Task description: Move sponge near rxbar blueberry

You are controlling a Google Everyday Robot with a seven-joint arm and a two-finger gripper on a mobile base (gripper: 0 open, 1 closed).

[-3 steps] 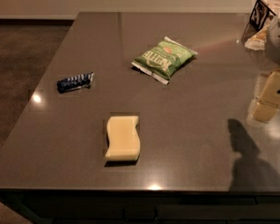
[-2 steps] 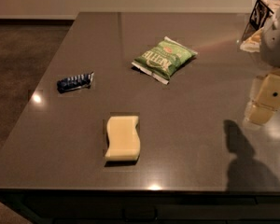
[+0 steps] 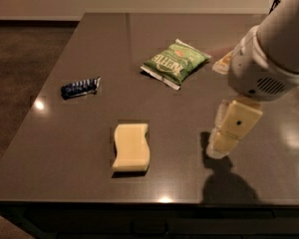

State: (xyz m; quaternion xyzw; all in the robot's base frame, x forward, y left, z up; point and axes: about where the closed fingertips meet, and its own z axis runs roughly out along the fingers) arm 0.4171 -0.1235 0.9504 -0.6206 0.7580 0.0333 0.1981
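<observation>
The pale yellow sponge (image 3: pixel 131 147) lies flat on the dark table (image 3: pixel 79 44) near its front edge. The dark blue rxbar blueberry (image 3: pixel 80 87) lies to the sponge's upper left, well apart from it. My gripper (image 3: pixel 220 142) hangs from the white arm on the right, low over the table and to the right of the sponge, not touching it. Nothing shows in its grasp.
A green chip bag (image 3: pixel 175 62) lies at the middle back of the table. A small pale part of my gripper shows beside the arm at the right. The table's front edge runs just below the sponge; brown floor lies to the left.
The arm and gripper have moved left and forward, from the table's right edge toward the sponge. The sponge, bar and chip bag have not moved.
</observation>
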